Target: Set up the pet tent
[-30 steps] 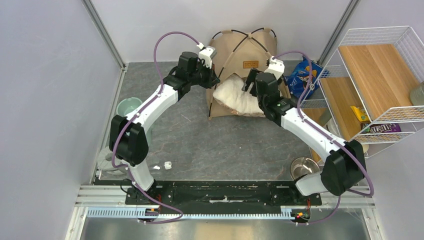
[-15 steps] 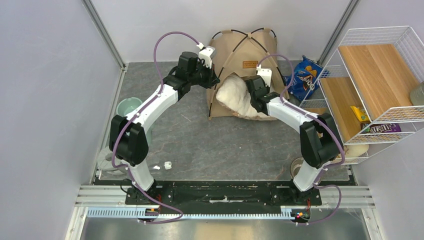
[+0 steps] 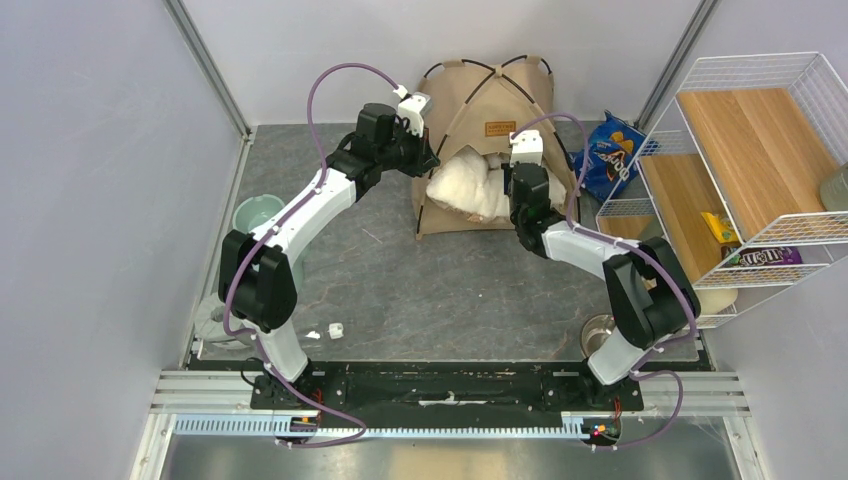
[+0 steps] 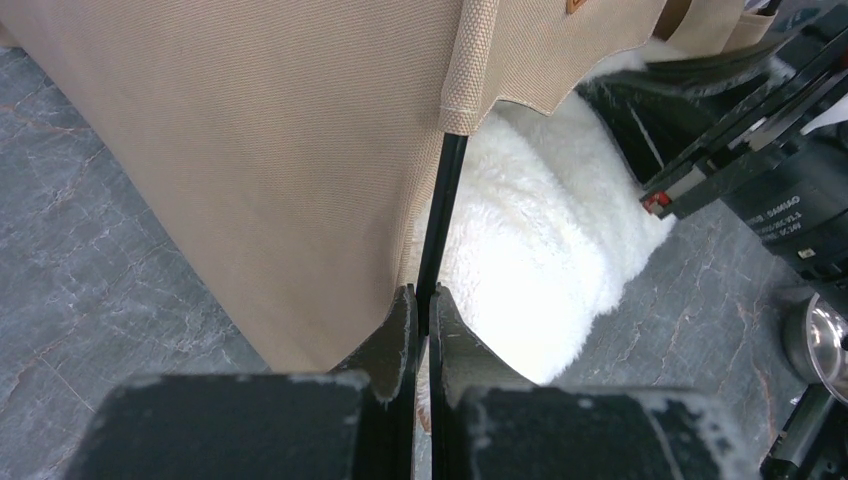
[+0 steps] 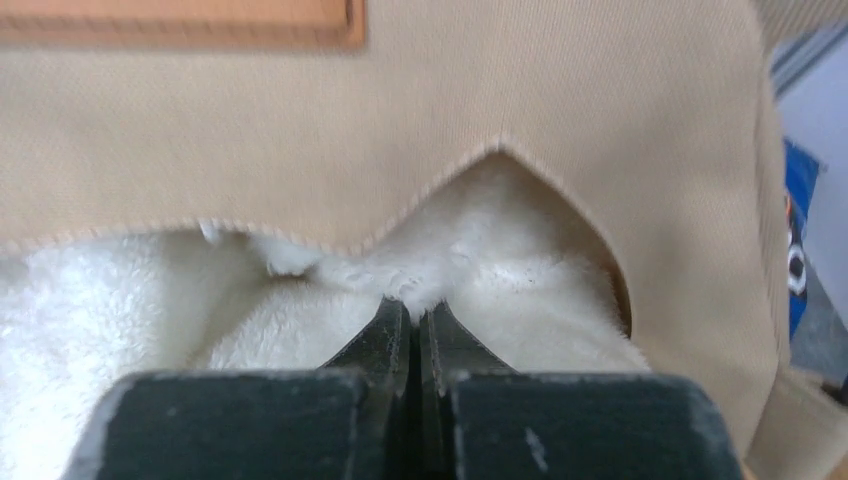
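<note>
clamps the left end effector (image 4: 420,305) on the black pole (image 4: 443,200) at the left front edge of the pet tent (image 3: 512,100), far-centre on the tabletop (image 3: 430,290), and pinches the right end effector (image 5: 412,318) on the pillow (image 5: 120,300) (lying in the doorway, straight ahead).

the pet tent (image 3: 500,100) is matt woven cloth, the pillow (image 3: 465,188) fluffy, table (image 3: 440,290) stone-like.

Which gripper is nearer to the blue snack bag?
Right. The right gripper pinches the white pillow in the pet tent doorway, toward the blue snack bag; the left gripper clamps the black pole at the tent's left front edge.
</note>
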Action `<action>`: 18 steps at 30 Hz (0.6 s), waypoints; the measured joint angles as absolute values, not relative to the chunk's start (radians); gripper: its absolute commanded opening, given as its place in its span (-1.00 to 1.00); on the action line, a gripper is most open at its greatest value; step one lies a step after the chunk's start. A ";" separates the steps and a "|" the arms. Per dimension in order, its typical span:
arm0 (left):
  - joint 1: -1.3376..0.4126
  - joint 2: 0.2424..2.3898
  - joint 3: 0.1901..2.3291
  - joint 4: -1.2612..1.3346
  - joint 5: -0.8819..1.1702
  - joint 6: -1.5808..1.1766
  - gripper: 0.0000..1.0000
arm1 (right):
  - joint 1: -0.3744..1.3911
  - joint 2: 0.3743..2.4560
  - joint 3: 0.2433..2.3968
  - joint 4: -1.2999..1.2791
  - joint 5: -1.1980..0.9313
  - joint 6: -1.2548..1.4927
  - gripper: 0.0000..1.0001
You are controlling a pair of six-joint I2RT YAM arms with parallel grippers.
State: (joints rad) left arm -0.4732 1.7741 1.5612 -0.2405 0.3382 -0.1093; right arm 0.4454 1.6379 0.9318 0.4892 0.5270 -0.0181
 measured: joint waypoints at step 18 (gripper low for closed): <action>-0.473 1.774 1.574 -0.262 0.338 -0.109 -0.96 | 0.403 1.793 0.904 0.850 0.496 -0.070 0.13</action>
State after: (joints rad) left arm -0.4728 1.7744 1.5738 -0.2619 0.3382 -0.1093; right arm 0.4034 1.7927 0.9043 0.8497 0.4961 -0.0700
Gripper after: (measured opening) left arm 0.044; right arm 0.421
